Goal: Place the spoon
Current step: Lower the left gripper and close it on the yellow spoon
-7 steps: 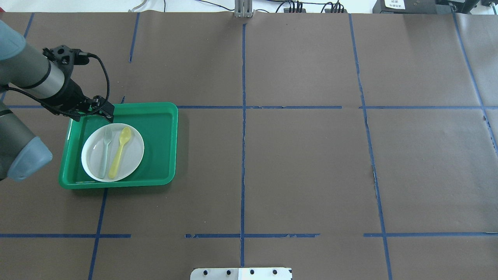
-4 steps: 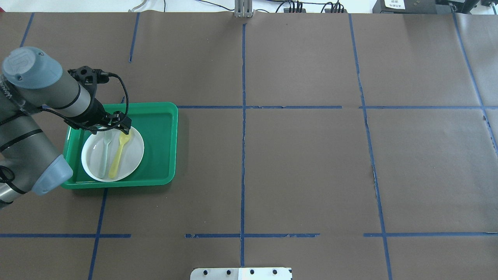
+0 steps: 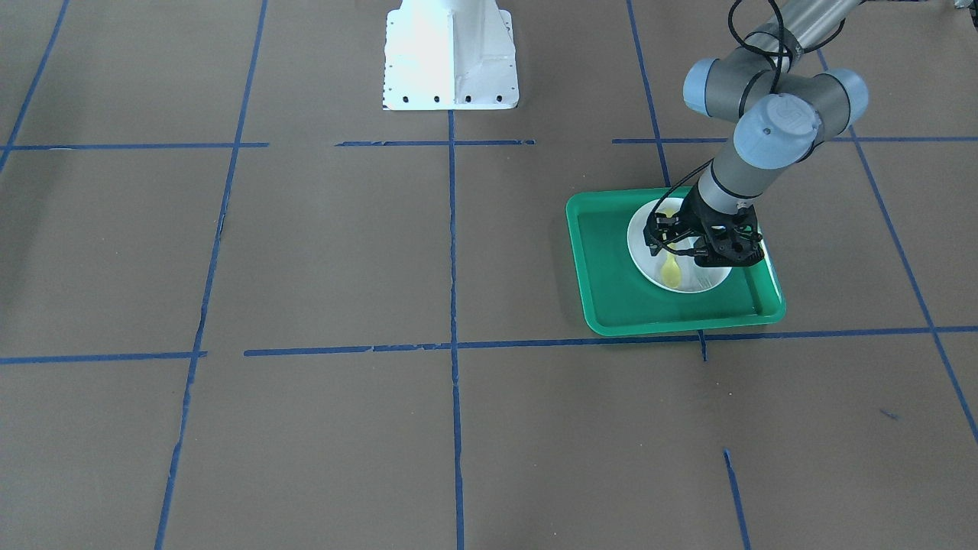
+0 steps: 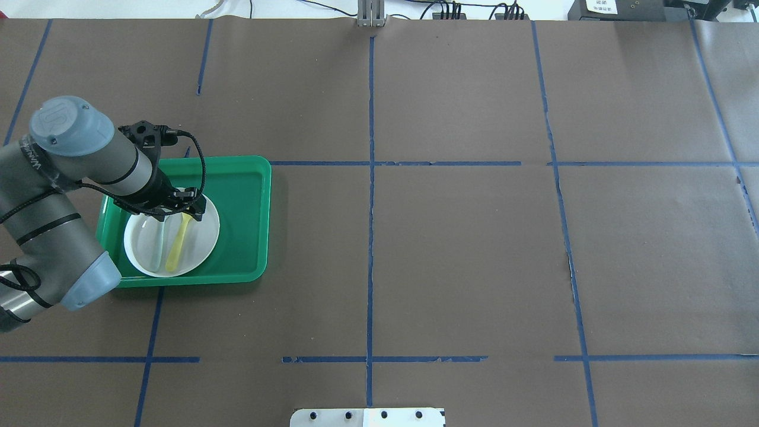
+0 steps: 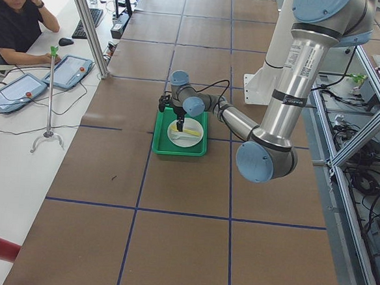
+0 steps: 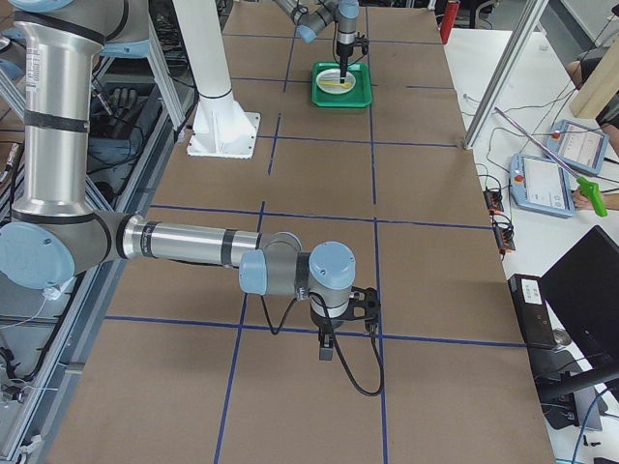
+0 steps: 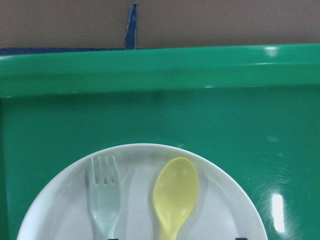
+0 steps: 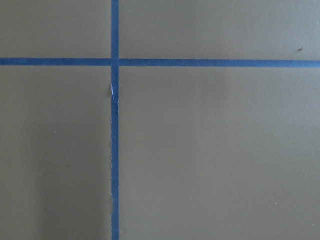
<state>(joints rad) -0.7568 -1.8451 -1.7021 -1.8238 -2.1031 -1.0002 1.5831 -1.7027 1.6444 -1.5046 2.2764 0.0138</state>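
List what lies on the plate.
A yellow spoon and a pale fork lie side by side on the plate. In the overhead view the left gripper covers the spoon's bowl and the fork's tines.

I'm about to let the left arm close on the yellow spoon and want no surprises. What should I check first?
1. Spoon lies loose on the plate, bowl toward the tray's far rim: ok.
2. Left gripper above the spoon's handle, open: ok.
3. Fork apart from the spoon: ok, though close beside it.
4. Fingers clear the fork on descent: cannot tell.
5. Right gripper far from the tray: ok.
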